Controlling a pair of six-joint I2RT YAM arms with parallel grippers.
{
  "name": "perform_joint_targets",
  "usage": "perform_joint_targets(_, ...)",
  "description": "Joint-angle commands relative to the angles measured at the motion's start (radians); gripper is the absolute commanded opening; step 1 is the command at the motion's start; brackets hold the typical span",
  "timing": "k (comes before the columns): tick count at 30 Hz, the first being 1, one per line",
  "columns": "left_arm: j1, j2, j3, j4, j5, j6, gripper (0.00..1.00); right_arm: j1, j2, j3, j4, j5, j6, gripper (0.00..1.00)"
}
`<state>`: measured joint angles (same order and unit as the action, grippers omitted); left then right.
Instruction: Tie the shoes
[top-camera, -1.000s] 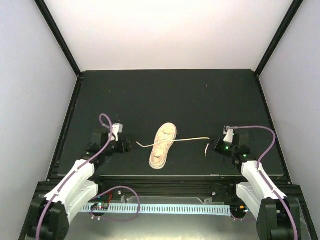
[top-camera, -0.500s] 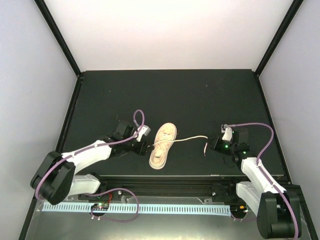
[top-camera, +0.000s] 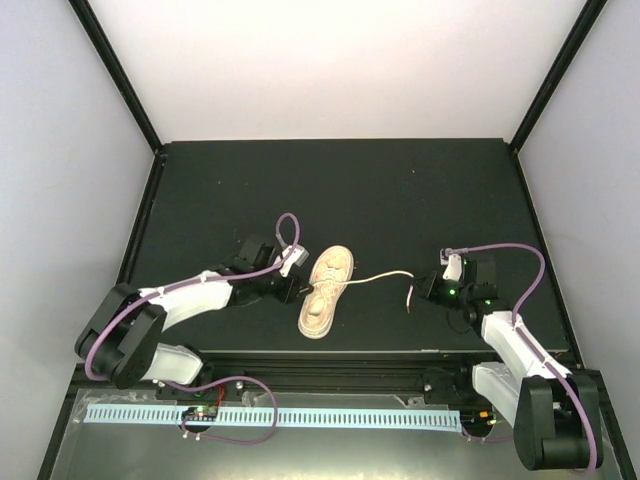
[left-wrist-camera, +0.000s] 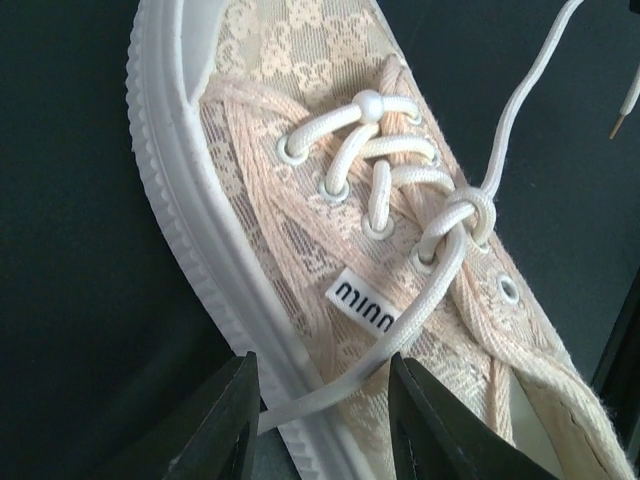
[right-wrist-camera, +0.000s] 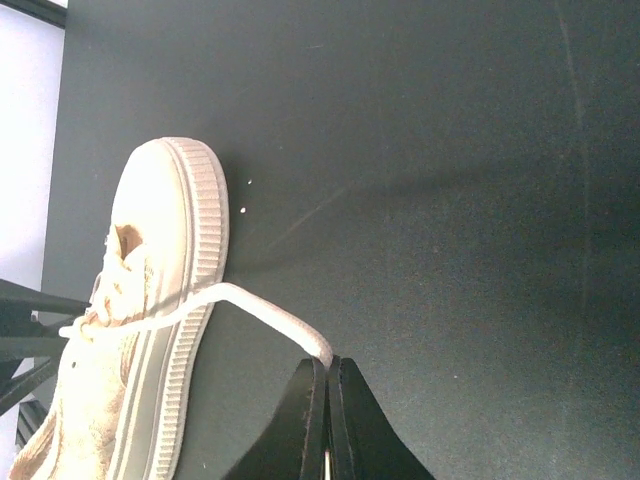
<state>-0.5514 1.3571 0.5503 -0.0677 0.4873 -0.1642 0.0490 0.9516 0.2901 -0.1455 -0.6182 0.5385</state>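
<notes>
We see the beige sneaker (top-camera: 325, 290) lying on the black table (top-camera: 400, 200) between the arms. A white label (left-wrist-camera: 365, 305) beside its eyelets seems to read "miu miu", upside down. Our left gripper (left-wrist-camera: 320, 385) stands parted around the left lace (left-wrist-camera: 400, 340), not clamping it. Our right gripper (right-wrist-camera: 327, 370) is clenched on the right lace (right-wrist-camera: 270, 310).

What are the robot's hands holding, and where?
The right gripper pinches one shoelace near its loose end. The left gripper holds nothing yet: its fingers stand apart around the other shoelace, beside the shoe.
</notes>
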Motion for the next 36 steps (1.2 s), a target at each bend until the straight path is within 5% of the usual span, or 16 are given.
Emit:
perform_joint_targets(1, -0.006, 0.037, 0.053, 0.036, 0.017, 0.044, 0.38, -0.007, 0.011, 0.030, 0.028, -0.030, -0.020, 0.02)
perform_joint_targets(17, -0.007, 0.094, 0.039, 0.108, 0.101, 0.026, 0.02, -0.006, 0.014, 0.035, 0.015, -0.035, -0.032, 0.02)
perform_joint_targets(30, -0.038, -0.010, 0.020, 0.265, 0.155, -0.051, 0.01, 0.021, 0.142, 0.222, 0.058, 0.038, -0.010, 0.02)
perform_joint_targets(36, -0.053, -0.012, 0.039, 0.287, 0.146, -0.055, 0.02, 0.211, 0.374, 0.498, 0.066, 0.127, 0.002, 0.02)
